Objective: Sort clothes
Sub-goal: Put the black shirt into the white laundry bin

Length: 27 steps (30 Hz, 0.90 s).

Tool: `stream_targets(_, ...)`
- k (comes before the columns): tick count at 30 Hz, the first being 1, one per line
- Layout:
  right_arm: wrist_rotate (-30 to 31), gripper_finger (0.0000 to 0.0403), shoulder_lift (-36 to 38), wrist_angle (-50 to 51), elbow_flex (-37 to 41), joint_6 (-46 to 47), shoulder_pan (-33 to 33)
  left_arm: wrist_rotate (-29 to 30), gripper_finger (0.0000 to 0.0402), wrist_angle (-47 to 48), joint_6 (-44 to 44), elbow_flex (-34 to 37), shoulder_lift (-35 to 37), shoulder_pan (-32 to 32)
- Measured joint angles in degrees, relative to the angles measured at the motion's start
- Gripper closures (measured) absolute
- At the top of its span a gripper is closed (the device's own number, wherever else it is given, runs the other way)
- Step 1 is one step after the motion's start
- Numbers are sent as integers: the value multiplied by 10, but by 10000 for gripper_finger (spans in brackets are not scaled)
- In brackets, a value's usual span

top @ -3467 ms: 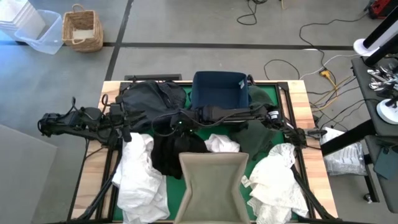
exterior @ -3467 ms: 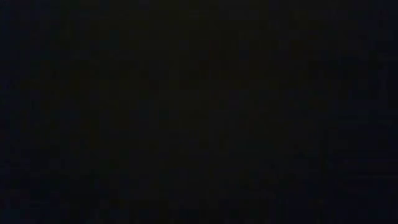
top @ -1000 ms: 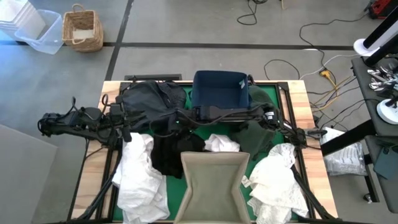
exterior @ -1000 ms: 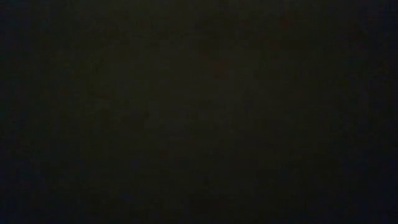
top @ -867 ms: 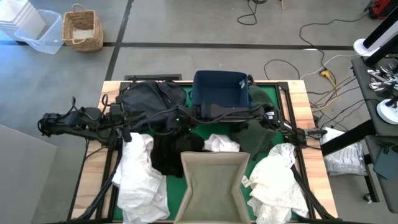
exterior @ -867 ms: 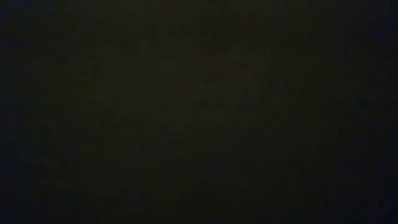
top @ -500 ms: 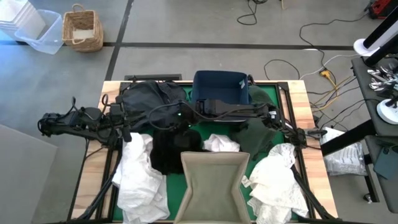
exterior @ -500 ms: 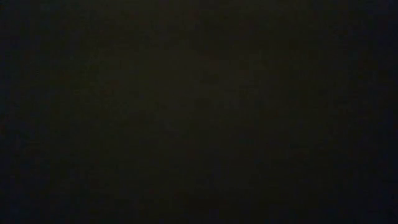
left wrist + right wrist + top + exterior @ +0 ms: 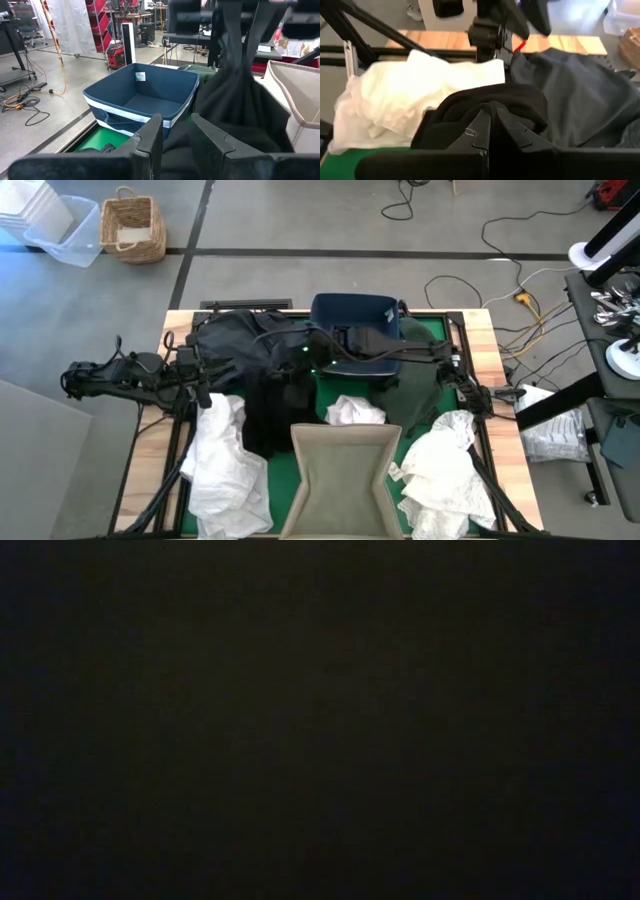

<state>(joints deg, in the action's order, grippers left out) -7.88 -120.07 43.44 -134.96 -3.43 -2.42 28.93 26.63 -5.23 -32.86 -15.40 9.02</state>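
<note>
Right gripper (image 9: pixel 490 122) is pinching the black garment (image 9: pixel 268 405) with jaws fully closed and lifting it, left of frame centre in the high view, beside the navy bin (image 9: pixel 352 330). In the left wrist view the black fabric is hanging next to that bin (image 9: pixel 142 97). Left gripper (image 9: pixel 175 132) is sitting nearly closed; cannot tell whether it is holding cloth. White garments (image 9: pixel 225 465) are lying lower left and lower right, flanking the beige bin (image 9: pixel 340 470). A charcoal garment (image 9: pixel 235 335) is lying upper left. Low view is showing only black.

Dark jointed arms (image 9: pixel 400 352), black cables
</note>
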Motion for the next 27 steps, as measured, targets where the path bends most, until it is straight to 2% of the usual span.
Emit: stream_targets(27, 6, 394, 97, -145, 0, 25, 0, 0, 325, -4, 0, 0, 0, 0)
